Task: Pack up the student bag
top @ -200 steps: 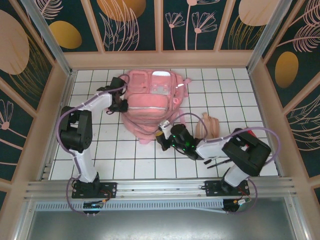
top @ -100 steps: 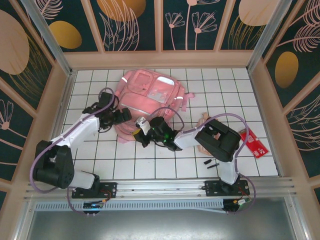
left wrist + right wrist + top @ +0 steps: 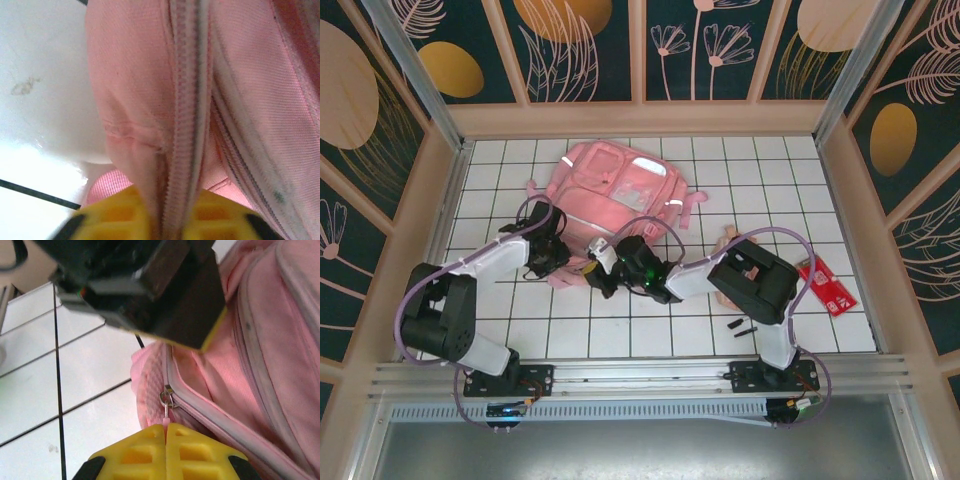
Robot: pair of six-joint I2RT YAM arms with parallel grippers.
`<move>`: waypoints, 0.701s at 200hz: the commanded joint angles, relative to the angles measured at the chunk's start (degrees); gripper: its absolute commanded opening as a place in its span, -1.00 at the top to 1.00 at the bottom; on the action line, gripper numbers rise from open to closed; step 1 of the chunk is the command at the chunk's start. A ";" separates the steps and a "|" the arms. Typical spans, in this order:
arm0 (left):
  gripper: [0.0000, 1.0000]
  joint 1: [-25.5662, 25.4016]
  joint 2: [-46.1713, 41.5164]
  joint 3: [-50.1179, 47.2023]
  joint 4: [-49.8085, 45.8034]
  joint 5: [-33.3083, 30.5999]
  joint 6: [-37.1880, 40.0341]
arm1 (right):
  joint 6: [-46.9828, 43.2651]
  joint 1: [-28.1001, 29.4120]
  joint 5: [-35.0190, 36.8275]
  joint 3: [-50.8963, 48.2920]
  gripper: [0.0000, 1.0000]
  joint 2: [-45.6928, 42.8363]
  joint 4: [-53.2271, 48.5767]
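White tiled table point(image 3: 800, 170) carries student bag point(image 3: 620, 190), red packet point(image 3: 828, 288)

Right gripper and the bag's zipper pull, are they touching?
Touching. Right wrist view: the right gripper is shut on the zipper pull of the student bag.

**Bag at the back, both arms at its near edge**

The student bag point(image 3: 620, 190) lies toward the far side of the table point(image 3: 800, 180), left of centre. The left gripper point(image 3: 558, 262) and right gripper point(image 3: 596, 274) sit side by side at its near-left corner, the left one outermost. Right of the bag is a pouch point(image 3: 726, 240), partly behind the right arm. Farther right lies a flat packet point(image 3: 826, 288). Two small sticks point(image 3: 744, 326), possibly pens, lie nearer the bases.
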 commanded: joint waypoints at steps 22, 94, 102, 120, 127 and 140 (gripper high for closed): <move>1.00 6.35 0.25 5.13 -0.96 -11.68 16.96 | -8.43 -5.32 6.47 -5.69 1.00 -9.04 -17.18; 0.40 8.10 3.22 11.17 -1.31 -10.77 31.69 | -6.06 -14.13 5.88 -10.56 1.00 -13.02 -20.51; 0.21 8.14 3.50 12.83 -3.93 -6.80 30.15 | -6.29 -12.92 3.87 -10.39 1.00 -12.90 -18.90; -0.07 7.85 2.65 13.38 -7.81 2.11 26.60 | -7.27 -10.22 1.53 -9.15 1.00 -12.06 -16.08; -0.17 7.24 1.96 12.98 -9.28 4.73 26.75 | -7.58 -9.55 1.28 -8.34 1.00 -11.59 -15.64; -0.23 3.95 0.77 13.58 -13.79 3.99 27.32 | -7.38 -8.61 1.32 -7.38 1.00 -10.94 -14.95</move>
